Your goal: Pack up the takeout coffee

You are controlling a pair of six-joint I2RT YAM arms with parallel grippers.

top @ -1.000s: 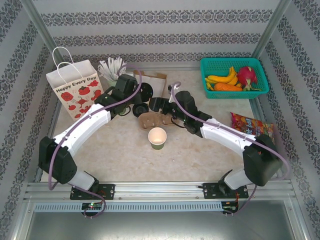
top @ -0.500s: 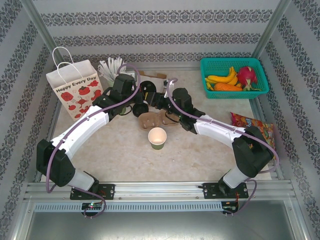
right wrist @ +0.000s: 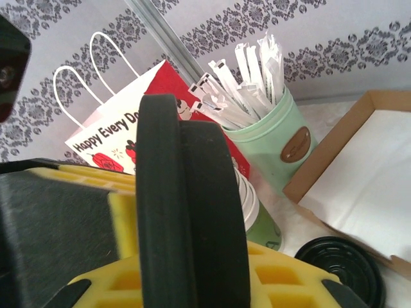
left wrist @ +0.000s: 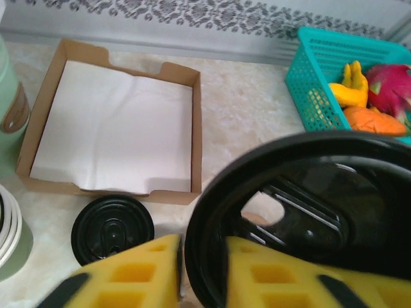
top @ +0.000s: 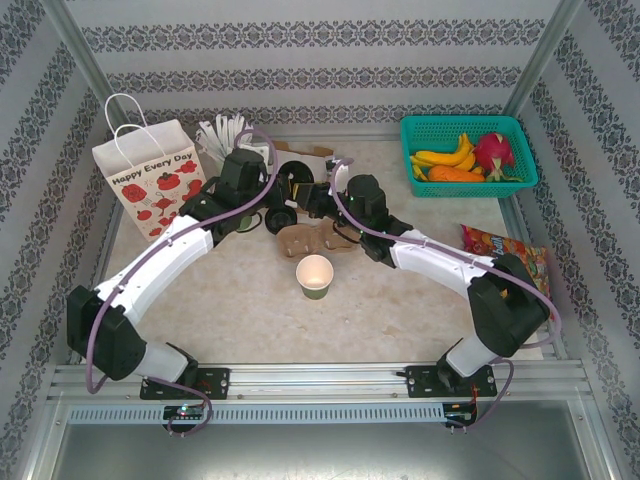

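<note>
- So, the olive-green cup (top: 314, 276) is seen standing upright and lidless mid-tabletop (top: 230, 300), well apart from both arms.
- A black lid (left wrist: 302, 218) is held off the surface further back, near the cardboard carrier (top: 305, 238), with both claws at it.
- The right claw (right wrist: 192, 256) is clamped on the lid, which is seen edge-on between its pads. The left claw (left wrist: 202, 269) is set slightly apart around the rim, with a sliver of gap showing at one pad.
- A spare lid (left wrist: 112, 228) is left lying flat just beside the cardboard tray of white paper (left wrist: 115, 128).
- The paper bag (top: 150, 180) is parked upright at the far left.
- Risks, as judged: with only a thin rim pinched, the lid could be twisted or dropped once the left claw is pulled clear. If it's pressed on crooked, the light cup could be tipped or crushed.
</note>
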